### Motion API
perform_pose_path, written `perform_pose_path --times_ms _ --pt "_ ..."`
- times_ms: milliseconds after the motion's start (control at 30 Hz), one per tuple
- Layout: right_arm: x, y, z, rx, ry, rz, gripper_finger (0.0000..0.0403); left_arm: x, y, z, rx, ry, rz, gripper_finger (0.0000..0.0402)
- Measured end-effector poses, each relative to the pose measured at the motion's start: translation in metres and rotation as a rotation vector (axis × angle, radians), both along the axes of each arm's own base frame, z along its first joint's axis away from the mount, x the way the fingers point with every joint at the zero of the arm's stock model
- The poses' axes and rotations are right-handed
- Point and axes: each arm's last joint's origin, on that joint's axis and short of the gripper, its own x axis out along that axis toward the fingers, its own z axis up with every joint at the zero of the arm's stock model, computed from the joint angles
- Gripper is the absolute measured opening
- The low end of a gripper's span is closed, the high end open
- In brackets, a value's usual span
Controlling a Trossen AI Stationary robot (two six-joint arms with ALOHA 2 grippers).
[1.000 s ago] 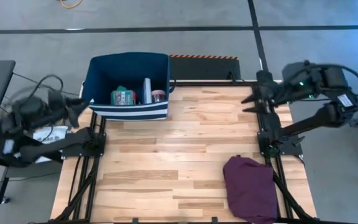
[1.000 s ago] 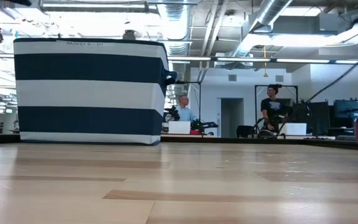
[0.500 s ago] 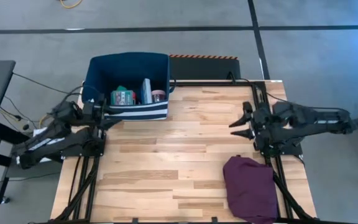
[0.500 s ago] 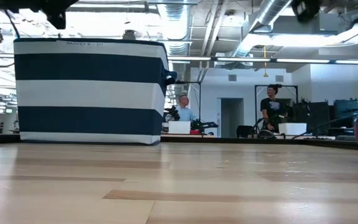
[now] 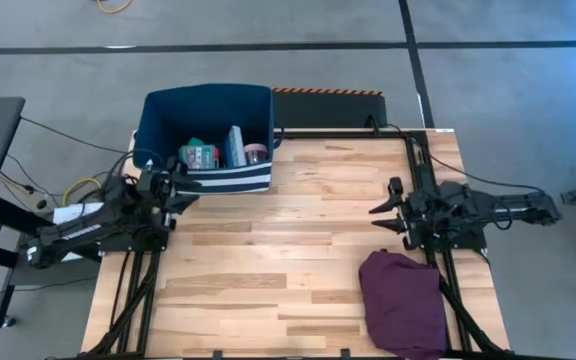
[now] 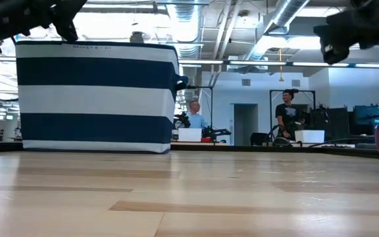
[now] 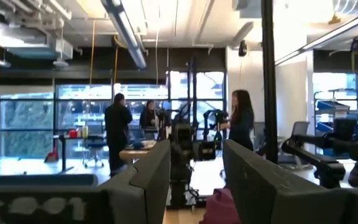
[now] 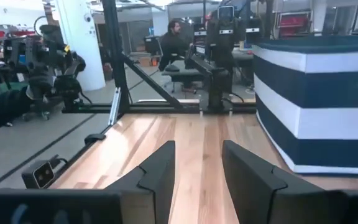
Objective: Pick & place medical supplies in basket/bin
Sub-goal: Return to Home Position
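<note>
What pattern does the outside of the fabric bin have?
The bin has broad navy and white horizontal stripes; the low view shows it best.

One bin [image 5: 230,180]; three items [image 5: 236,146] inside: box [image 5: 198,156], organizer [image 5: 236,140], cup [image 5: 256,154]. One purple cloth [image 5: 401,300]. Two arms [image 5: 93,225].

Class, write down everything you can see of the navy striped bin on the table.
The bin is a large rectangular fabric box, navy with broad white bands round its walls. It is open-topped and stands upright on the far left part of the wooden table. Small lettering runs under its rim, too small to read. Inside lie a green-red flat box, a light-blue organizer and a pink cup.
</note>
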Motion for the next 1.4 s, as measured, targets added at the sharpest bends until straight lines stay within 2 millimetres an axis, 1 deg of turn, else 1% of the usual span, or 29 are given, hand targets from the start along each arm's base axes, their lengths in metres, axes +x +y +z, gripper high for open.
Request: perform_pose_path --times_ms 100,200,300,400,467,567,600,633,700,800,867,900,967,1033,1100,1167,1300,1400 --pt "-0.001 0.0 -0.01 0.028 -0.005 0.0 0.0125 -0.001 0.0 0.001 0.004 -0.028 -0.007 0.0137" --pt "-0.001 0.0 -0.02 0.05 -0.009 0.003 0.0125 -0.001 -0.001 0.001 -0.009 -0.02 -0.023 0.0137" --pt "0.0 0.001 -0.034 0.071 0.007 0.011 0.0125 0.001 -0.003 -0.002 -0.004 0.019 -0.082 0.0137" --pt "0.001 0.002 -0.044 0.08 -0.001 0.016 0.0125 0.001 -0.007 -0.002 0.026 -0.023 -0.133 0.0137" --pt "0.001 0.002 -0.044 0.084 -0.006 0.015 0.0125 -0.004 -0.013 0.007 0.113 -0.115 -0.207 0.0137" --pt "0.002 0.001 -0.044 0.096 0.001 0.012 0.0125 -0.023 -0.026 0.034 0.327 -0.328 -0.363 0.0137" --pt "0.002 0.001 -0.044 0.096 -0.001 0.012 0.0125 -0.027 -0.029 0.038 0.366 -0.353 -0.424 0.0137" --pt "0.002 0.001 -0.044 0.096 -0.001 0.012 0.0125 -0.027 -0.03 0.038 0.358 -0.331 -0.474 0.0137" --pt "0.002 0.002 -0.045 0.096 0.007 0.012 0.0125 -0.019 -0.029 0.029 0.281 -0.24 -0.509 0.0137" --pt "0.002 0.001 -0.045 0.096 0.006 0.01 0.0125 -0.006 -0.025 0.013 0.163 -0.108 -0.394 0.0137" --pt "0.002 0.001 -0.045 0.097 0.007 0.01 0.0125 0.004 -0.023 -0.003 0.085 0.006 -0.322 0.0137" --pt "0.002 0.001 -0.045 0.096 0.008 0.01 0.0125 0.008 -0.023 -0.011 0.064 0.045 -0.311 0.0137" --pt "0.002 0.001 -0.046 0.097 0.015 0.009 0.0125 0.012 -0.027 -0.023 0.071 0.072 -0.348 0.0137" --pt "0.002 0.001 -0.047 0.103 0.024 0.008 0.0125 0.014 -0.031 -0.029 0.081 0.073 -0.376 0.0137" --pt "0.002 0.001 -0.047 0.103 0.024 0.004 0.0125 0.017 -0.033 -0.038 0.052 0.12 -0.35 0.0137" --pt "0.002 0.001 -0.047 0.098 0.023 -0.019 0.0125 0.02 -0.032 -0.045 0.008 0.199 -0.267 0.0137" --pt "0.002 -0.002 -0.047 0.095 0.02 -0.116 0.0125 0.022 -0.027 -0.055 -0.061 0.296 -0.053 0.0137" --pt "0.002 -0.004 -0.048 0.094 0.027 -0.166 0.0125 0.023 -0.026 -0.059 -0.119 0.331 -0.01 0.0137"
